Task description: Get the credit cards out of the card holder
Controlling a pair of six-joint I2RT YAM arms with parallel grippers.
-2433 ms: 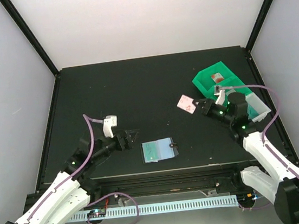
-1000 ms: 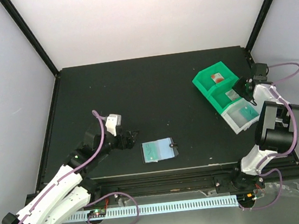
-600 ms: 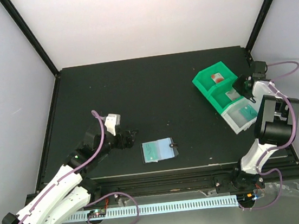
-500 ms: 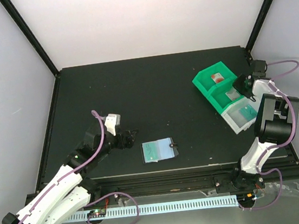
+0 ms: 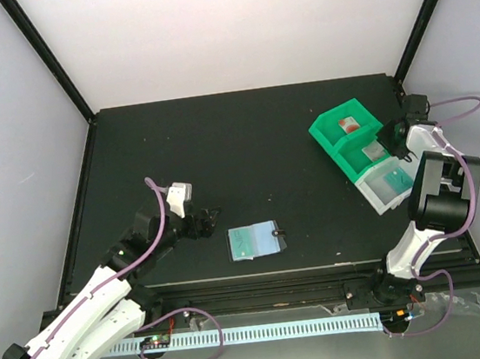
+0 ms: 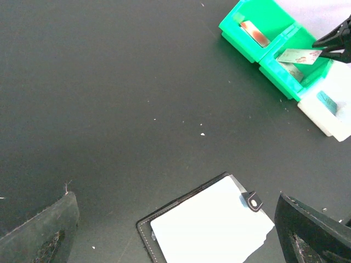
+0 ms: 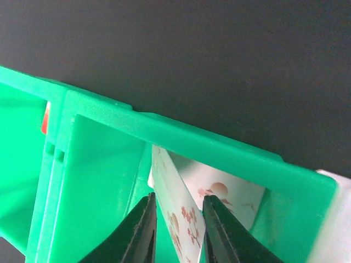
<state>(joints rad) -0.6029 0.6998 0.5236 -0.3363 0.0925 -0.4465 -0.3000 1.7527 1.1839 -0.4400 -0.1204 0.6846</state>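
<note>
While the right gripper (image 7: pixel 180 200) hangs in the middle slot of the bin (image 7: pixel 164 129), jaws slightly parted around a card (image 7: pixel 178 226), the left gripper (image 5: pixel 208 218) gapes empty well away from it, holder (image 5: pixel 256 240) too.

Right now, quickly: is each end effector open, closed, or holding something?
Left end effector: open, holding nothing.
Right end effector: slightly open around a flower-printed card in the green bin, not clamping it.

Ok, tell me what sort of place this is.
Probably a robot test cell: a black table boxed in by white walls and black frame posts, a left arm and right arm mounted at its near edge, a card holder and green bin tray laid out.
</note>
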